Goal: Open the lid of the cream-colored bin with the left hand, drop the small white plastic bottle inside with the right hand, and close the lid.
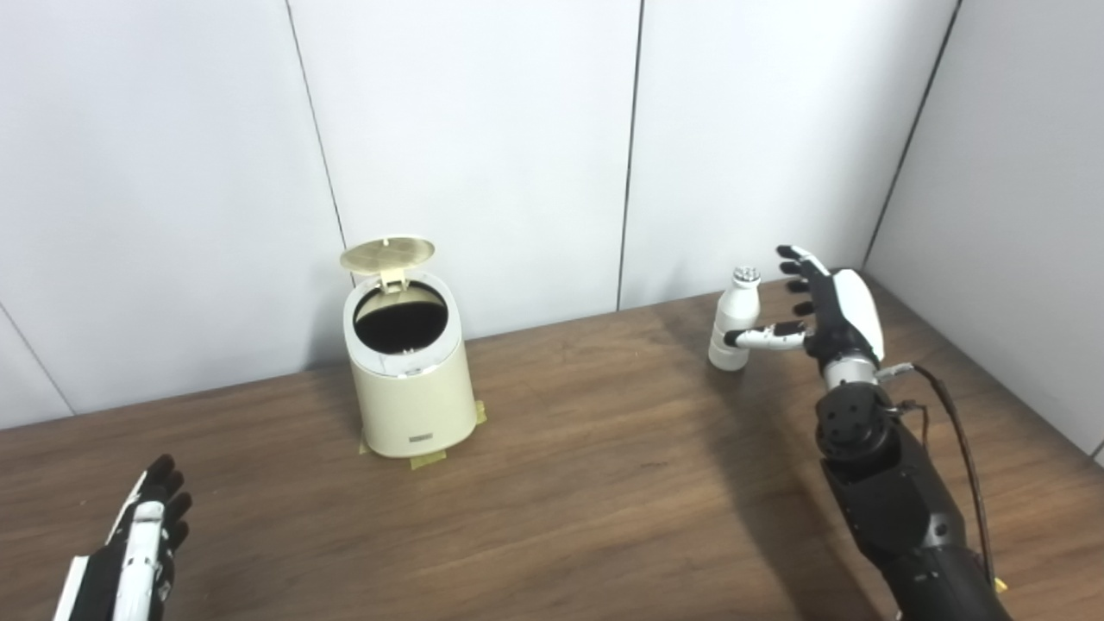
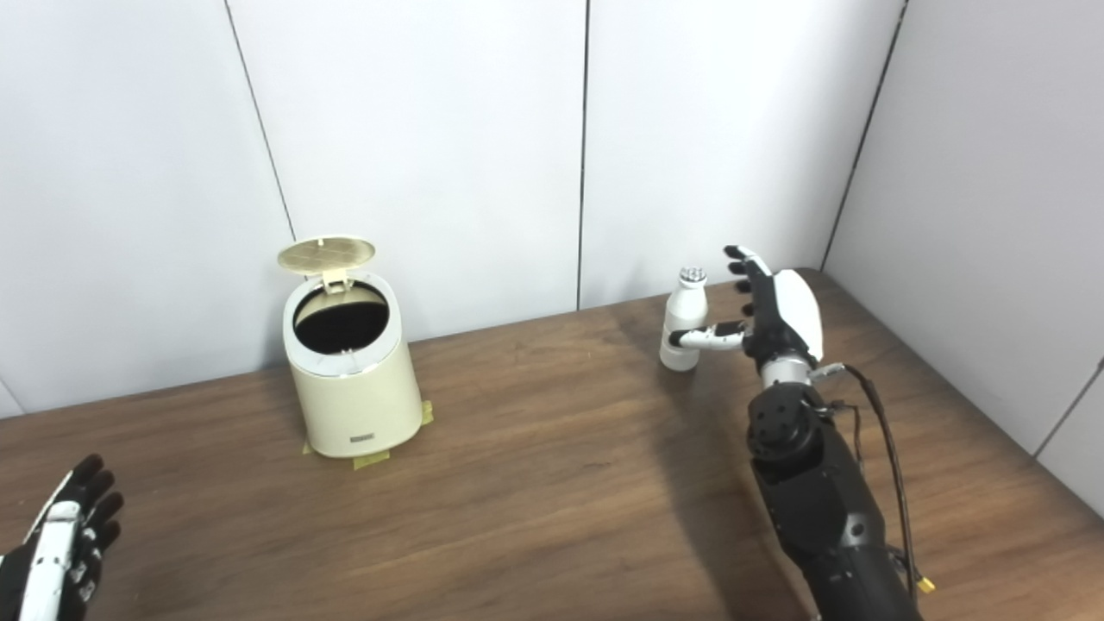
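Now right robot hand [image 1: 832,310] beside upright bottle [image 1: 735,328]

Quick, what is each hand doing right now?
Left hand: open, holding nothing.
Right hand: open beside the bottle, not yet gripping it.

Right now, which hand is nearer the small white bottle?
Right. The right hand is open right beside the bottle, thumb across its front. The left hand sits far off at the table's near left corner, in front and to the left of the open bin.
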